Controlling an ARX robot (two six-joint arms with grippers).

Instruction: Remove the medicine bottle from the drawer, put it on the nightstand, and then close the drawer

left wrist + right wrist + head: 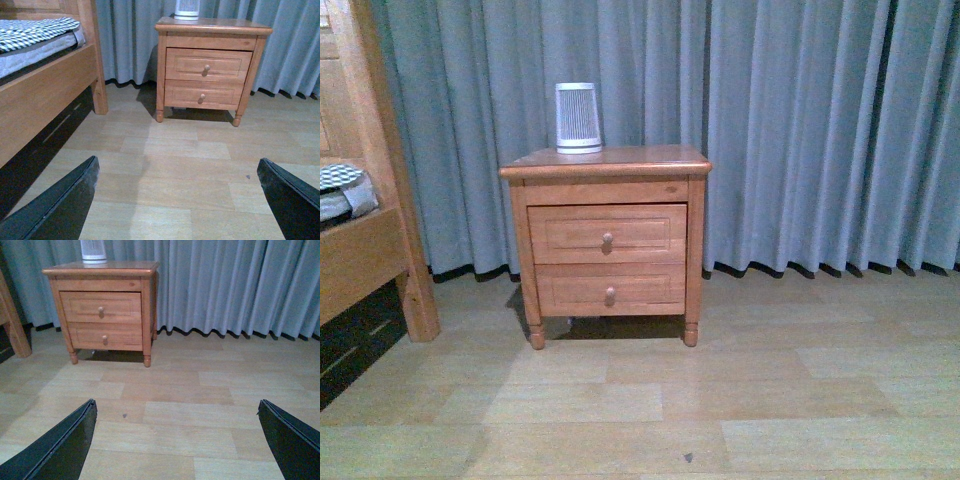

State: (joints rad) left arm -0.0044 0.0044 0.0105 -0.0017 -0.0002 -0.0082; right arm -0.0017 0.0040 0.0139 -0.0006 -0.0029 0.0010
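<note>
Orange-brown nightstand [640, 158], panelled drawer [570, 232], round knob [607, 240]

In the foreground, the right gripper [176, 407] has its two dark fingers [60, 450] spread wide over a pale wooden floor [200, 385]. Far back stands the nightstand [127, 266]. Its upper drawer [80, 306] is shut, a white ribbed appliance [93, 252] sits on top, and a grey curtain [240, 285] hangs behind.
</note>
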